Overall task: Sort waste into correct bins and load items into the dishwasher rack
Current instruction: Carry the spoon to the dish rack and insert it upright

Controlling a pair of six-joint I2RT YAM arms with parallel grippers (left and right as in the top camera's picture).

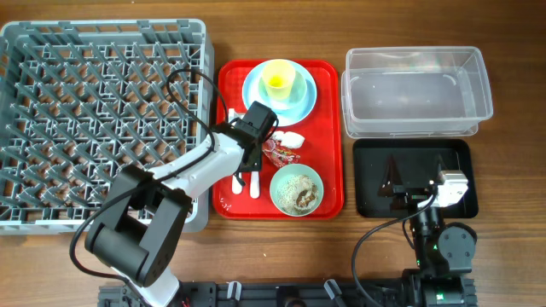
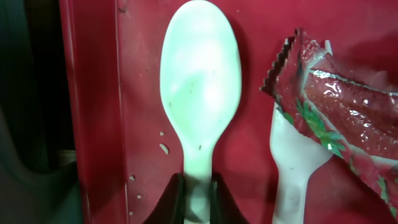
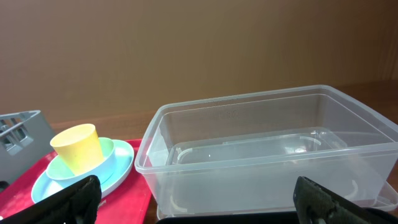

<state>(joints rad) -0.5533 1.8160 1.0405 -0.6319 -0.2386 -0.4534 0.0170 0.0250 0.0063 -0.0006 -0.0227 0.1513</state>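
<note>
- My left gripper (image 2: 198, 199) is pressed together on the neck of the white spoon (image 2: 200, 93), just below the bowl. The spoon lies flat on the red tray (image 2: 93, 124), close to its raised edge.
- I judge the step to be lifting this spoon and carrying it to the dishwasher rack (image 1: 94, 111).
- To do it well, I want a straight vertical lift first. The grip is narrow and near one end, so the spoon may pivot if I swing early.
- The fork (image 2: 295, 162) lies just beside it, with the red wrapper (image 2: 348, 118) draped over its head. I should keep clear of both.
- My right gripper (image 3: 198, 202) is spread wide and holds nothing, parked over the black tray (image 1: 371, 183).
- The clear tub (image 3: 205, 171) holds nothing that I can see, and neither does the black tray.
- The rack shows only bare pegs.
- The plate (image 1: 256, 89) carries a bowl (image 3: 112, 152) with the yellow cup (image 1: 278, 81) standing in it.
- The other bowl (image 1: 275, 183) holds the crumbs (image 1: 299, 192).
- The white paper scrap (image 1: 293, 139) sits on the red tray by the wrapper.
</note>
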